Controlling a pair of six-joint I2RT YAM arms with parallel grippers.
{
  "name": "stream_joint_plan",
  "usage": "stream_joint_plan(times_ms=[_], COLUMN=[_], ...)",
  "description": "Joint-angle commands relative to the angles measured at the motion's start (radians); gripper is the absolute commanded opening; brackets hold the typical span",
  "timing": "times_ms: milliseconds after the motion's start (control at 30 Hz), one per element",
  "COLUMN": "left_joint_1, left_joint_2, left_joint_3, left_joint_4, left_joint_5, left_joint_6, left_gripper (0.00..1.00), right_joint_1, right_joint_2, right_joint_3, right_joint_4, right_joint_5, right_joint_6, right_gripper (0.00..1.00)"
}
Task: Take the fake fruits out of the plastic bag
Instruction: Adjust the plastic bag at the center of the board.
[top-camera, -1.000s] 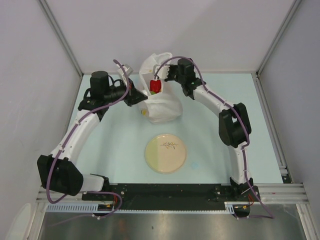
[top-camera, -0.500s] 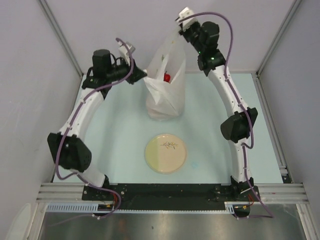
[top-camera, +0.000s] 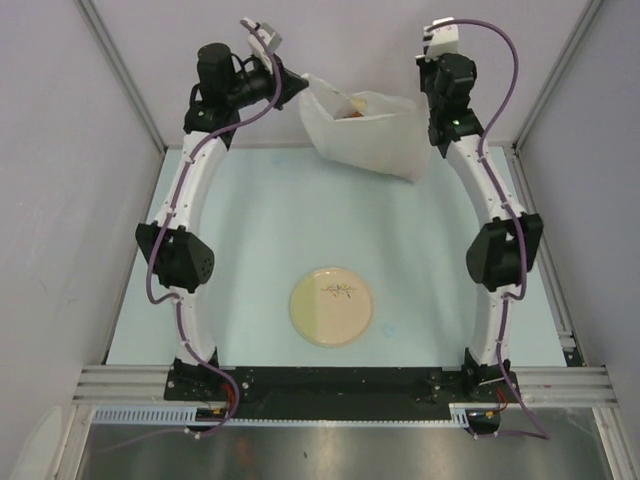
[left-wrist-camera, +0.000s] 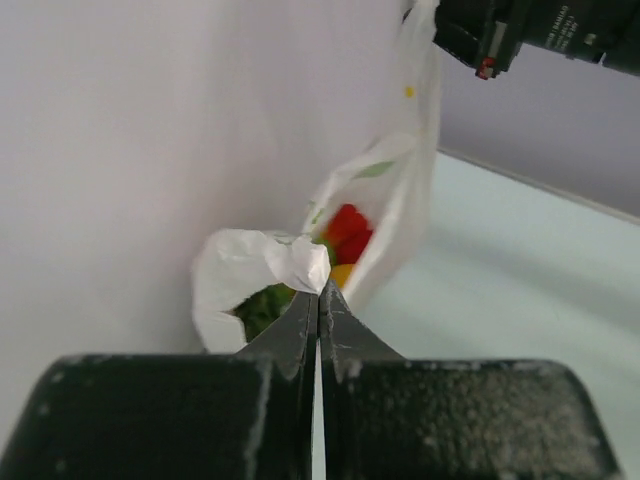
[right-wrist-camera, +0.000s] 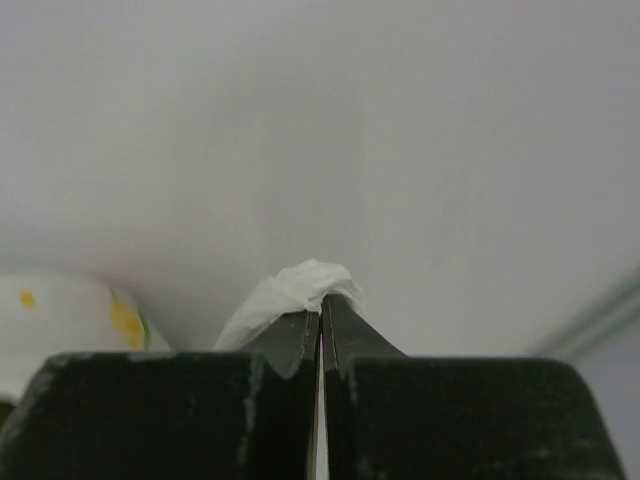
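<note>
Left wrist: fake fruits (left-wrist-camera: 348, 232) in plastic bag (left-wrist-camera: 250, 265) (right wrist: none) | left tool (left-wrist-camera: 318, 292), right tool (right-wrist-camera: 320, 314) clamp bag

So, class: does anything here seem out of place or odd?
Only the plastic bag: it hangs stretched between the left arm and right arm, jaws shut on its edges, with the fake fruits still inside. The plate looks normal.

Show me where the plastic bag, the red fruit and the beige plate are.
plastic bag (top-camera: 372, 140), top external view, its hanging side wall
red fruit (left-wrist-camera: 348, 230), left wrist view, its middle, inside the bag
beige plate (top-camera: 318, 318), top external view, a bare patch
</note>
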Motion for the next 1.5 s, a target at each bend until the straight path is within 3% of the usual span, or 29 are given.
stream_joint_plan(times_ms=[0,67,100,200,333,367,433,467,567,733,833,967,1033,1133,1300,1400,1433,1467], left_joint_1=[-0.070,-0.081,-0.090,-0.094,-0.096,-0.095,-0.098,-0.098,-0.098,-0.098,-0.099,-0.105,-0.105,-0.107,-0.130,-0.130,-0.130,-0.128], left_joint_2=[-0.204,-0.325,-0.359,-0.484,-0.609,-0.667,-0.716,-0.751,-0.770,-0.752,-0.767,-0.781,-0.781,-0.753,-0.752,-0.770,-0.778,-0.788], left_joint_3=[-0.302,-0.479,-0.638,-0.885,-1.043,-1.067,-1.129,-1.147,-1.179,-1.153,-1.169,-1.169,-1.149,-1.101,-1.023,-1.006,-1.009,-1.018], left_joint_4=[-0.129,-0.134,-0.116,-0.076,-0.047,-0.033,0.008,0.019,0.053,0.042,0.030,-0.013,-0.043,-0.086,-0.211,-0.298,-0.326,-0.338], left_joint_5=[0.119,0.126,0.122,0.117,0.099,0.091,0.084,0.084,0.079,0.111,0.111,0.099,0.097,0.087,0.094,0.140,0.157,0.165], left_joint_6=[0.199,0.238,0.237,0.206,0.150,0.115,0.097,0.082,0.044,0.002,-0.005,-0.002,0.014,0.045,0.177,0.235,0.249,0.234], left_gripper=[0.00,0.00,0.00,0.00,0.00,0.00,0.00,0.00,0.01,0.00,0.00,0.00,0.00,0.00,0.00,0.00,0.00,0.00], right_joint_1=[-0.021,-0.013,-0.010,-0.007,0.002,0.005,0.031,0.053,0.135,0.313,0.332,0.340,0.335,0.338,0.294,0.265,0.268,0.281], right_joint_2=[-0.319,-0.461,-0.494,-0.596,-0.689,-0.705,-0.761,-0.786,-0.849,-0.768,-0.662,-0.507,-0.455,-0.354,-0.126,0.000,-0.001,-0.011], right_joint_3=[-0.450,-0.624,-0.760,-0.913,-0.958,-0.958,-0.953,-0.945,-0.890,-0.818,-0.817,-0.807,-0.778,-0.714,-0.575,-0.398,-0.402,-0.440], right_joint_4=[0.079,0.062,0.042,-0.118,-0.304,-0.338,-0.431,-0.455,-0.511,-0.521,-0.449,-0.357,-0.324,-0.324,-0.283,-0.362,-0.337,-0.291], right_joint_5=[0.030,0.018,0.013,-0.017,-0.111,-0.131,-0.183,-0.195,-0.295,-0.262,-0.275,-0.346,-0.378,-0.421,-0.335,-0.358,-0.373,-0.355], right_joint_6=[0.044,0.049,0.067,0.136,0.162,0.161,0.129,0.124,0.126,0.110,0.129,0.127,0.130,0.116,0.220,0.368,0.386,0.373], right_gripper=[0.00,0.00,0.00,0.00,0.00,0.04,0.36,0.66,0.85,0.83,0.49,0.29,0.24,0.21,0.21,0.30,0.40,0.43])
